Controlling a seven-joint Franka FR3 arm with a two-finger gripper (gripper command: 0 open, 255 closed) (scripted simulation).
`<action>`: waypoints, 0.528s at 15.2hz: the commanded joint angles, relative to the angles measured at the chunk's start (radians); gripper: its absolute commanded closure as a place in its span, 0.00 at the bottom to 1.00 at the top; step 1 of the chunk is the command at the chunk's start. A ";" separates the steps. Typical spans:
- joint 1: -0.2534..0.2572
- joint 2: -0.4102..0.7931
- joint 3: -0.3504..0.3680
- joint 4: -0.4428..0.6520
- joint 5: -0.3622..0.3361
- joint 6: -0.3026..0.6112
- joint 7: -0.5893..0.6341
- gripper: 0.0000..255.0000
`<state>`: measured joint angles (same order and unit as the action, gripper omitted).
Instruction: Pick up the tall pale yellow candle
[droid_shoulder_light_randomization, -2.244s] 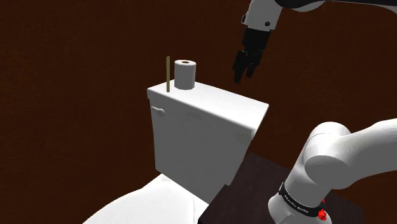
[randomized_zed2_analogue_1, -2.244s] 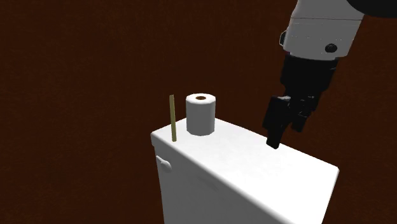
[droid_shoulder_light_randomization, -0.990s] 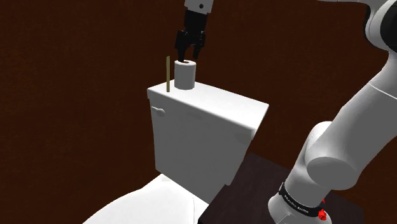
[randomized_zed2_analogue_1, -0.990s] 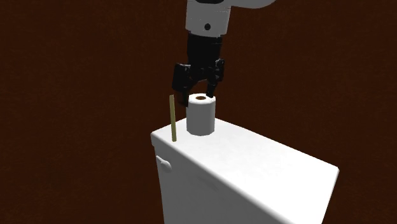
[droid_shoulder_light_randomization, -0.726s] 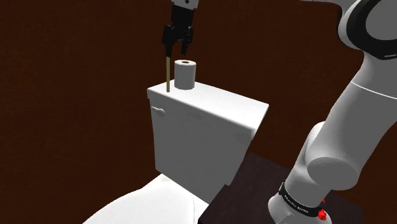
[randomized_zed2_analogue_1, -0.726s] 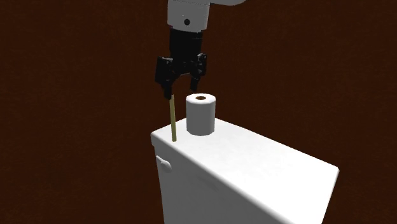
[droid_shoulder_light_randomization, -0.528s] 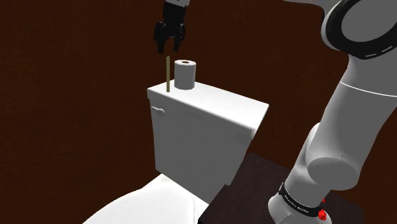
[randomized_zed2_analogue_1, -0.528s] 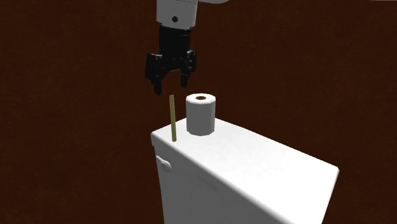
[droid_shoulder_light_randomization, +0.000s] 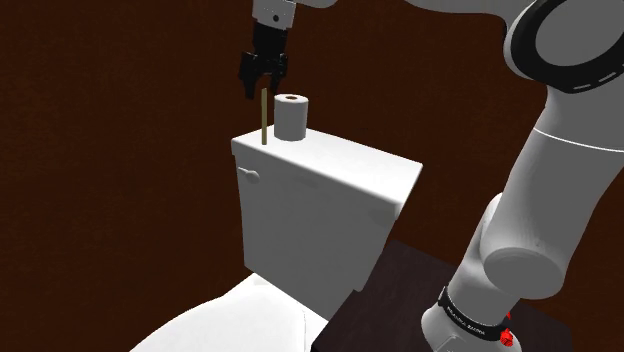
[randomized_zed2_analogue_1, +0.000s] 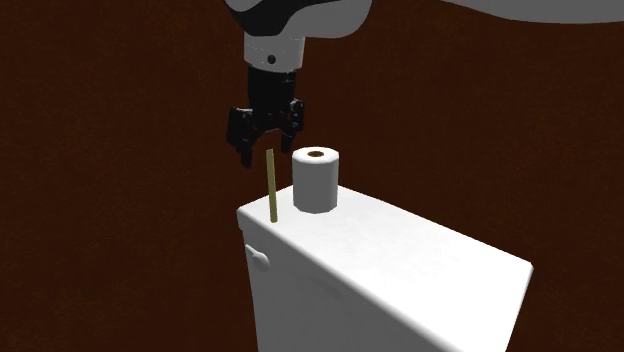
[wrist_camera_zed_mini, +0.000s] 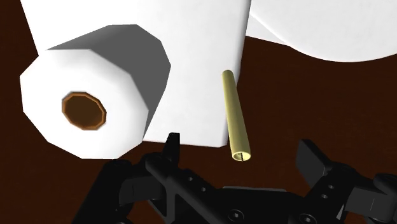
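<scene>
A thin, tall, pale yellow candle stands upright at the corner of the white toilet tank lid. My black gripper hangs open right above it, fingers pointing down, with the candle's top just between the fingertips and not touched. In the wrist view the candle rises toward the gap between the two fingers.
A white toilet paper roll stands upright on the lid close beside the candle. The toilet bowl lies below the tank. Dark brown walls surround everything. My stand is at the shoulder view's lower right.
The gripper swept from over the lid's far side, past the toilet paper roll, to above the candle, then came down so its open fingertips reach the candle's top.
</scene>
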<state>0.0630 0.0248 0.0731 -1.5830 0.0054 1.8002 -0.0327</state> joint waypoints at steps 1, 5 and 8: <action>-0.001 -0.004 -0.001 -0.011 0.000 0.007 -0.001 0.00; -0.001 -0.004 0.000 -0.011 0.001 0.007 -0.001 1.00; -0.001 -0.004 0.000 -0.011 0.001 0.008 -0.001 1.00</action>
<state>0.0624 0.0208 0.0725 -1.5938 0.0059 1.8077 -0.0337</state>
